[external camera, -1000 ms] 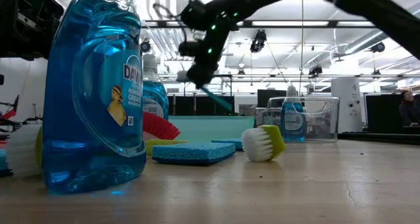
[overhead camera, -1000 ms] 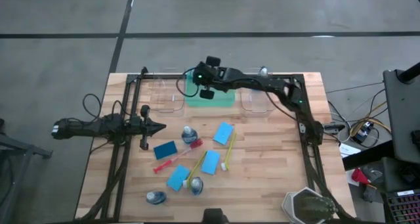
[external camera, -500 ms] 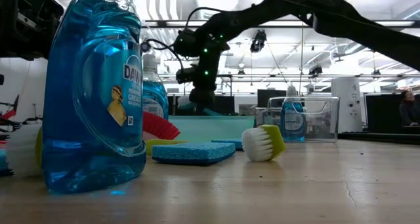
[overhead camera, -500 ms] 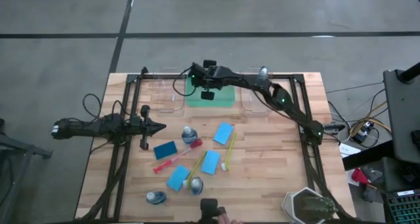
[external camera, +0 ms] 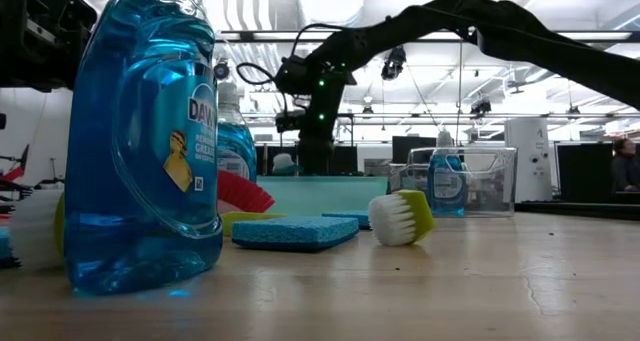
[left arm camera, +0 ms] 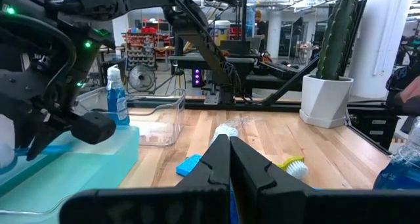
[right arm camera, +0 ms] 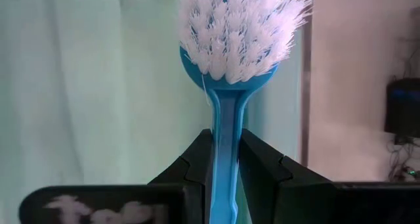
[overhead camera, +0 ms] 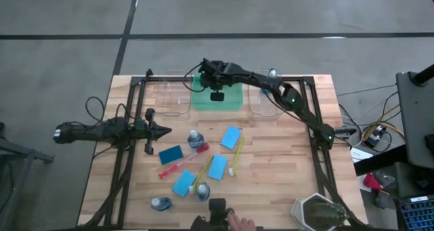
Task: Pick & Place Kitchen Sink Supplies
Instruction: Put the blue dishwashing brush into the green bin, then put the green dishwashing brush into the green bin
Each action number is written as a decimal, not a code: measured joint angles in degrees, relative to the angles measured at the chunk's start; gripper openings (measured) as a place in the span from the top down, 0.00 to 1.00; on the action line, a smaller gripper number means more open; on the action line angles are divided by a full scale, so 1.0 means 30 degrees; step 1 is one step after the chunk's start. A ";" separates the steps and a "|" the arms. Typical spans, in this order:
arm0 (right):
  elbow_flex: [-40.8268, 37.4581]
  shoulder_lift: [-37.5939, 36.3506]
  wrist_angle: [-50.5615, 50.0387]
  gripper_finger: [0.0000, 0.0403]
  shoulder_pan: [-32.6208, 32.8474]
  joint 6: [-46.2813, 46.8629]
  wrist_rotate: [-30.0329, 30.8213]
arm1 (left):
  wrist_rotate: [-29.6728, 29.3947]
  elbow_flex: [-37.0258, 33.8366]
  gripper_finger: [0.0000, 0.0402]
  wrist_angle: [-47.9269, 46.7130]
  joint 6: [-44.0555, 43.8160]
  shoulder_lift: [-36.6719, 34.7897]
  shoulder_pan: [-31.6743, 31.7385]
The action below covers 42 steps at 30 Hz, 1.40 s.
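Observation:
My right gripper [overhead camera: 205, 75] reaches over the far left part of the green bin [overhead camera: 227, 101] and is shut on a blue dish brush [right arm camera: 235, 27] with white bristles. In the low view it [external camera: 312, 146] hangs just above the bin [external camera: 320, 195]. Blue sponges [overhead camera: 231, 137] [overhead camera: 171, 154], bottles of blue liquid [overhead camera: 196, 139] [overhead camera: 161, 204], a red brush [overhead camera: 178, 165] and a yellow brush [overhead camera: 236, 156] lie on the table's middle. My left gripper [overhead camera: 166, 131] waits shut at the table's left, level above the wood. My right gripper pinches the blue brush's handle [right arm camera: 224, 129] between its two fingers [right arm camera: 195, 159], a little behind the head. The fingers slant steeply down from above and lie along the handle. The head sticks out past the fingertips over the green bin; whether it touches the bin I cannot tell.
Clear bins [overhead camera: 173, 101] [overhead camera: 268, 101] flank the green one; the right one holds a bottle [overhead camera: 272, 74]. A potted cactus [overhead camera: 319, 215] stands at the near right corner. A person's hand [overhead camera: 234, 223] shows at the near edge. A big bottle [external camera: 140, 131] fills the low view's left.
My right gripper has sunk toward the green bin and moved a little toward the table's far edge, tipping more steeply downward. The blue brush has gone with it, staying in the hold.

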 joint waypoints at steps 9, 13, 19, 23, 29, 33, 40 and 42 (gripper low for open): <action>-0.1335 -0.0003 0.0070 0.87 -0.0232 -0.0516 -0.0341 | -0.0002 0.0000 0.99 0.0000 -0.0004 0.0000 0.0002; -0.1797 -0.0007 0.0211 0.87 -0.0410 -0.0509 -0.0343 | -0.0002 0.0000 0.99 0.0000 -0.0007 0.0001 -0.0004; -0.2067 -0.0007 0.1328 0.87 -0.0575 -0.0490 -0.1188 | -0.0002 0.0000 0.99 0.0000 0.0000 0.0003 -0.0001; -0.2074 -0.0007 0.2231 0.86 -0.0580 -0.0502 -0.1178 | 0.0001 0.0000 0.99 0.0000 0.0000 0.0007 0.0002; -0.2118 -0.0007 0.2077 0.78 -0.0740 -0.0104 -0.1129 | 0.0002 0.0000 0.99 0.0000 -0.0004 0.0007 0.0002; -0.2118 -0.0007 0.1903 0.73 -0.0900 0.0467 -0.1134 | 0.0005 0.0000 0.99 0.0000 0.0000 0.0007 -0.0005; -0.1540 -0.0007 0.1317 0.67 -0.0640 0.0323 0.0547 | 0.0001 0.0000 0.99 0.0003 -0.0003 0.0007 -0.0004; -0.0849 -0.0036 0.0867 0.66 -0.0443 0.0661 0.1492 | -0.0002 0.0000 0.99 0.0000 -0.0003 0.0007 0.0002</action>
